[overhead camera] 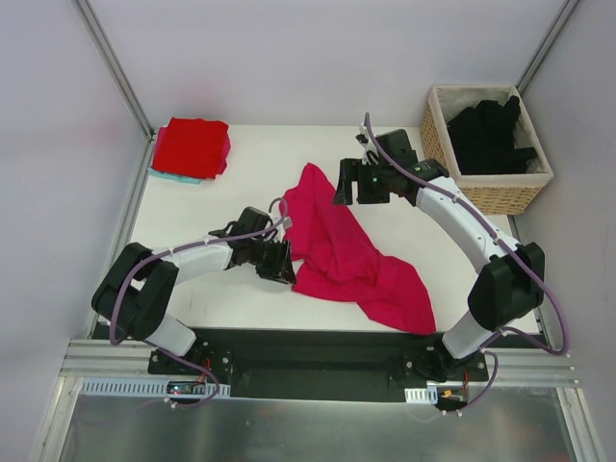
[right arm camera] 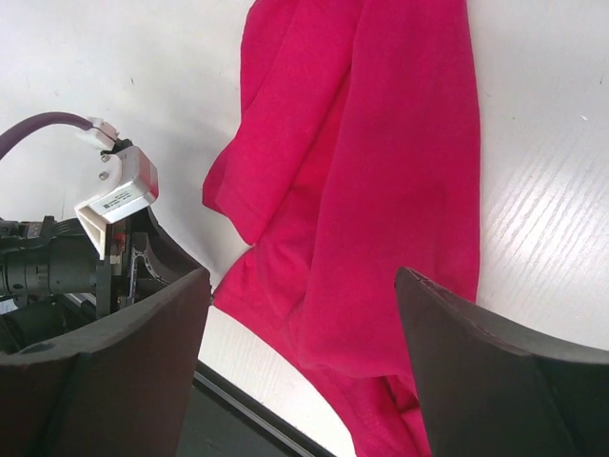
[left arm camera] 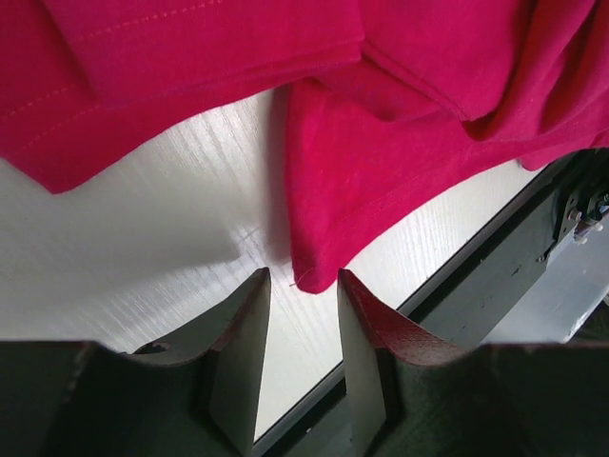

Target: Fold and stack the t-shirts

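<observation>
Holding the left fingers (left arm camera: 243,354) partly apart, low over the table (overhead camera: 241,173), with a pointed hem corner of the magenta-pink t-shirt (left arm camera: 381,162) poking into the mouth of the gap but not yet nipped on either side. Reaching in with the left gripper (overhead camera: 279,262) at the shirt's left edge, toward the near side of the table. Finding the shirt itself lying crumpled and twisted across the middle of the table, one lobe trailing toward the near right edge, another bunched toward the far side, neither flattened nor folded. Hanging the right gripper (overhead camera: 364,181) farther back, by the shirt's far end, with the right fingers (right arm camera: 476,367) spread wide, nothing between them and the cloth lying on the table below. Judging this to be the opening step for this shirt: taking hold of corners so as to spread it flat before any fold. Needing next, most likely, a small push forward of the left fingers so that the corner sits well between the pads, then a firm pinch, and calling for the right gripper to come down on an edge at the far end so both can draw the cloth taut. Risking a slip if only the very tip of the hem is caught. Noting, at the far left corner, a red t-shirt (overhead camera: 192,144) already folded on a teal layer (overhead camera: 173,176), apparently the start of the stack. Noting, at the far right, the wicker basket (overhead camera: 500,190) holding black t-shirts (overhead camera: 486,135).
</observation>
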Controlling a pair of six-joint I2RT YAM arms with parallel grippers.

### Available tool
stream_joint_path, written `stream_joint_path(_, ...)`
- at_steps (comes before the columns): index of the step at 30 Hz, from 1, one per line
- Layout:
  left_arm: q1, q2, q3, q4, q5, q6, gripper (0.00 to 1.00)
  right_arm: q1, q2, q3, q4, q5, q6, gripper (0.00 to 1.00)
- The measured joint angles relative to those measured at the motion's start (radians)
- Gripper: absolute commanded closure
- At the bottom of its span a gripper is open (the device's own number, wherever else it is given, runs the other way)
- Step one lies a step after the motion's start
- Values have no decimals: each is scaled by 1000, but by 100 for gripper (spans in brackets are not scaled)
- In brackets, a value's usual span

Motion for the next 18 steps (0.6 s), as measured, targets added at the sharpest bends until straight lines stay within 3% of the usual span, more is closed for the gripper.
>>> stream_joint_path(13, 0, 65, -4, 71, 14, -6, 69, 1, 0, 0, -17, 6, -16, 18)
stream_joint_path(16, 0, 74, -4, 87, 17, -11, 81, 1, 0, 0, -21, 8, -19, 18)
stream_joint_path(18, 0, 84, -4, 95, 21, -13, 96, 1, 0, 0, -23, 8, -21, 18)
